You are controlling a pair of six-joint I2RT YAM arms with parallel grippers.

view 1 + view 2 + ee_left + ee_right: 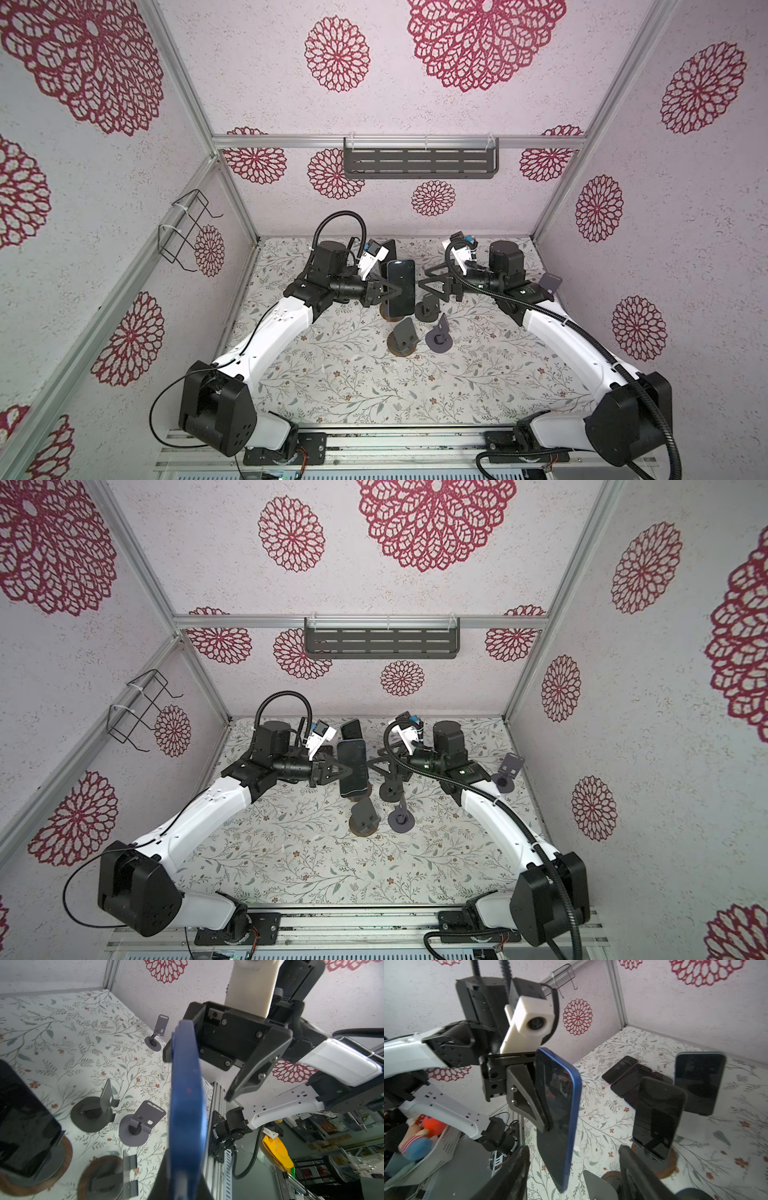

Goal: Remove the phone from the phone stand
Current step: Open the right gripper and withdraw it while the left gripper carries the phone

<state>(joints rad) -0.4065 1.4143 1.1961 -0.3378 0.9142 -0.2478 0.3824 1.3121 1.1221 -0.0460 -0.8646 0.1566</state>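
Left gripper was clamped on the phone, black triangular fingers pressed on its two flat faces at mid-body. Phone was a slim slab with rounded corners, a matte blue rim and glossy black glass. It was held upright in the air over the counter, clear of every stand (edge-on in the left wrist view, just the blue rim).

Right gripper had its jaws spread with nothing in them. Its tips were just beside the phone's right edge in both top views. It looked like a thin gap, but I couldn't confirm no contact.

Near the held phone there was an empty stand: wood-rimmed round base, tilted gray metal plate. Beside it stood a gray stand on a flat disc, and a darker stand sat under the right gripper. A fourth stand was by the right wall.

In the right wrist view a second phone, glossy black, leaned on a wood-rimmed stand. A blue-rimmed phone and a purple-edged phone were farther back.

Counter surface was a pale leaf-and-flower print.
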